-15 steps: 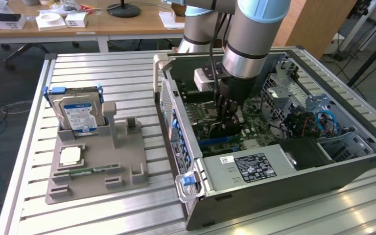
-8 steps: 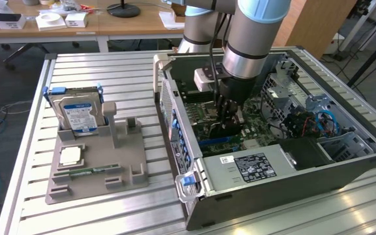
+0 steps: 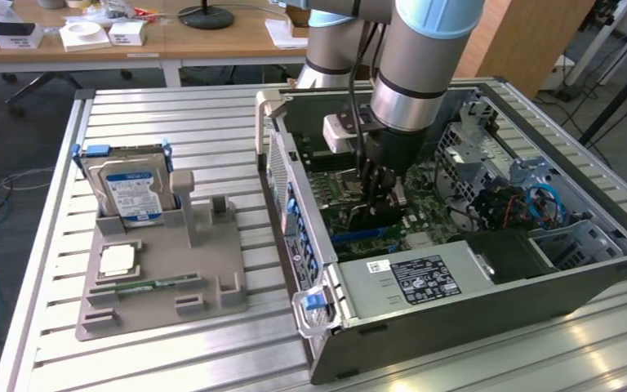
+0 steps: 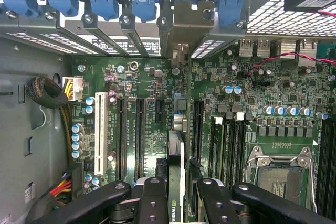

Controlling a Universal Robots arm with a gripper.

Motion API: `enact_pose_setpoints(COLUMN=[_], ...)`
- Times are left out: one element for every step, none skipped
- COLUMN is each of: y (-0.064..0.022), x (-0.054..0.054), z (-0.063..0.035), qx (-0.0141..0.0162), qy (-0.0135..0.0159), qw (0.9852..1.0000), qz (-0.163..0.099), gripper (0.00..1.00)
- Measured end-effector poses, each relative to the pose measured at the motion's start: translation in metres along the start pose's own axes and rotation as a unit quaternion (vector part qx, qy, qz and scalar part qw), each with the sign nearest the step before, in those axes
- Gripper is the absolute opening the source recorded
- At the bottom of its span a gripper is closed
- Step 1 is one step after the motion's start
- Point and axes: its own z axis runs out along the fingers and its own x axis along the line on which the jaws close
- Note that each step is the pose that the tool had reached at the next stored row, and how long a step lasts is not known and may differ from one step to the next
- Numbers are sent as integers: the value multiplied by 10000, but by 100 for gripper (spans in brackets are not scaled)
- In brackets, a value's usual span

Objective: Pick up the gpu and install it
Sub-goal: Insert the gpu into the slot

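Hand (image 4: 178,195) tight around the gpu (image 4: 176,150), on edge, bracket end toward the rear slot covers (image 4: 105,35)

The black gpu (image 4: 176,153), clamped in the pincer (image 4: 181,184), stands edge-on over the motherboard (image 4: 252,90).

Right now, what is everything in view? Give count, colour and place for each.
gpu: one, black, edge-on between the jaws above the motherboard's slots
computer case: one, dark grey, open, on the table at the exterior view's right
motherboard: one, green, inside the case
tray: one, grey, on the table at the exterior view's left
hard drive: one, silver with blue-white label, upright in the tray
memory stick: one, green, on edge in the tray
table: one, silver, slatted, under case and tray
robot arm: one, grey and blue, extends down into the case
jaws: one pair, black, shut on the gpu
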Motion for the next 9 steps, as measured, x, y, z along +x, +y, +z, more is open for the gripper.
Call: enact_pose_setpoints(y=[0, 0, 0, 1, 1, 1, 0, 0, 0], x=[0, 0, 0, 1, 1, 0, 0, 0, 0], z=[0, 1, 5, 6, 6, 7, 7, 8, 8], qx=[0, 0, 0, 0, -1, -1, 0, 0, 0], qy=[0, 0, 0, 1, 1, 1, 0, 0, 0], qw=[10000, 10000, 10000, 10000, 10000, 10000, 10000, 10000, 10000], qz=[0, 0, 0, 0, 0, 0, 0, 0, 0], gripper=[26, 26, 26, 26, 26, 26, 26, 26, 26])
